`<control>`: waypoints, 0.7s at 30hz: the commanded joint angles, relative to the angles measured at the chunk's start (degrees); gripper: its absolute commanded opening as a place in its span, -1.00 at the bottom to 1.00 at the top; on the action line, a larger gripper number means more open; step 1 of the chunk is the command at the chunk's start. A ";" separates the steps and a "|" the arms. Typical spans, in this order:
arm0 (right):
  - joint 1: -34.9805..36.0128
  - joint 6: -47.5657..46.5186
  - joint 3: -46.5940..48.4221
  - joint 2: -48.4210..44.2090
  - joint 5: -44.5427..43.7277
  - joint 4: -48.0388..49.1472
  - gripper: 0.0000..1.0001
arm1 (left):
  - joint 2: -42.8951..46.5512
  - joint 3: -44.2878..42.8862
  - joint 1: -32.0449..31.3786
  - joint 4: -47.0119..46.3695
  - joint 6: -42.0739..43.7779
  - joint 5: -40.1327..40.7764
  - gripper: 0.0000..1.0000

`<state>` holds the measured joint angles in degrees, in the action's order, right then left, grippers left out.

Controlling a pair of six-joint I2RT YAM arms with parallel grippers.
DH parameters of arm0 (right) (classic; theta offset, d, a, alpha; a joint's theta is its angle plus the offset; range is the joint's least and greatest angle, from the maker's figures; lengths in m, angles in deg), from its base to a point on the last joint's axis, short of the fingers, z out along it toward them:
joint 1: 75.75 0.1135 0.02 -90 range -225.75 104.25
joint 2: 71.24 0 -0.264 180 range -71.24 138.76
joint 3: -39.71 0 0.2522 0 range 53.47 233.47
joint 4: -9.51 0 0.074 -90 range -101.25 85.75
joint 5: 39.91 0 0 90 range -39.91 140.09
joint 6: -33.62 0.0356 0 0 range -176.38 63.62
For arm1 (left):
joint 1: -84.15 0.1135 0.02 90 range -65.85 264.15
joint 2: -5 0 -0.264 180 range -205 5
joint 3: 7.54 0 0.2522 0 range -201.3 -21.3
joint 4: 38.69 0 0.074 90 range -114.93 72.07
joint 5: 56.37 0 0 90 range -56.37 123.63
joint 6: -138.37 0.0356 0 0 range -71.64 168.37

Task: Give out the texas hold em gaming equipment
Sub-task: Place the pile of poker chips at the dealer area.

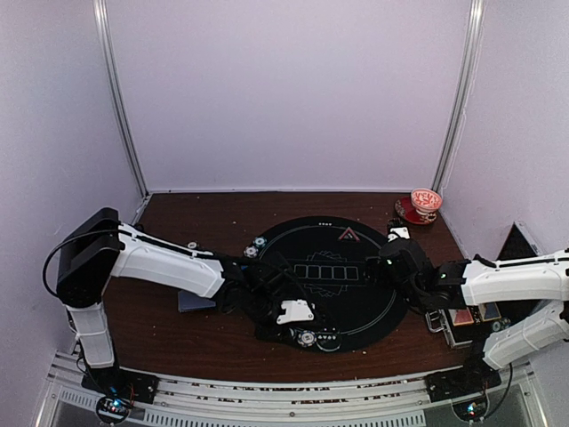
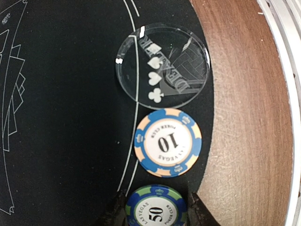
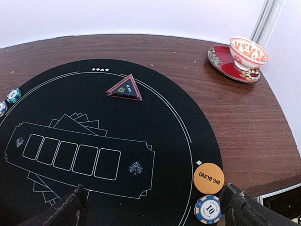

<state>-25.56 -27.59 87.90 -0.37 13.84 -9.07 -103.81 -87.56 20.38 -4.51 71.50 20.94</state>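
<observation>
In my left wrist view the green-and-blue striped chip marked 50 (image 2: pixel 156 207) is cut by the lower frame edge. The left gripper (image 2: pixel 156 217) is clamped on it, a dark finger (image 2: pixel 113 216) at each side, at the near edge of the round black felt mat (image 1: pixel 351 307). Ahead, flat in a line along that rim, lie a blue-and-peach chip marked 10 (image 2: pixel 168 142) and a clear dealer disc (image 2: pixel 162 68). From above, my left arm (image 1: pixel 169 262) hides this grip and part of a grey-blue card stack (image 1: pixel 194 302). The right gripper (image 3: pixel 155 202) stands spread wide and empty at the mat's right edge, beside an orange BIG BLIND disc (image 3: pixel 208 178) and a blue-and-white chip marked 10 (image 3: pixel 208 209). The red triangular marker (image 3: pixel 123 88) aims its apex at the desk's far edge; the printed five-card row (image 3: pixel 77 155) runs left to right. Two small chips (image 3: pixel 13 95) at the mat's far-left rim are unreadable. A red-patterned cup and saucer (image 3: pixel 244 56) sit in the far right corner of the brown wooden desk (image 1: pixel 178 222); pale lilac walls (image 1: pixel 284 89) enclose it.
</observation>
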 commanded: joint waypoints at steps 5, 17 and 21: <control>-0.35 0.39 -0.94 -0.82 -0.84 0.66 1.00 | -1.14 -1.33 -0.66 -2.17 1.07 0.21 -0.33; -0.36 0.30 -0.90 -0.91 -0.75 0.62 1.00 | -1.78 -1.51 -0.83 -2.15 0.93 0.03 -0.22; -0.31 0.21 -0.89 -0.82 -0.67 0.68 1.00 | -1.41 -1.55 -0.83 -1.63 1.20 0.47 0.00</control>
<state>-25.64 -27.61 87.90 -0.37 13.86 -9.07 -104.78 -87.65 20.01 -5.40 71.92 21.03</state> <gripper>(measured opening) 0.997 0.433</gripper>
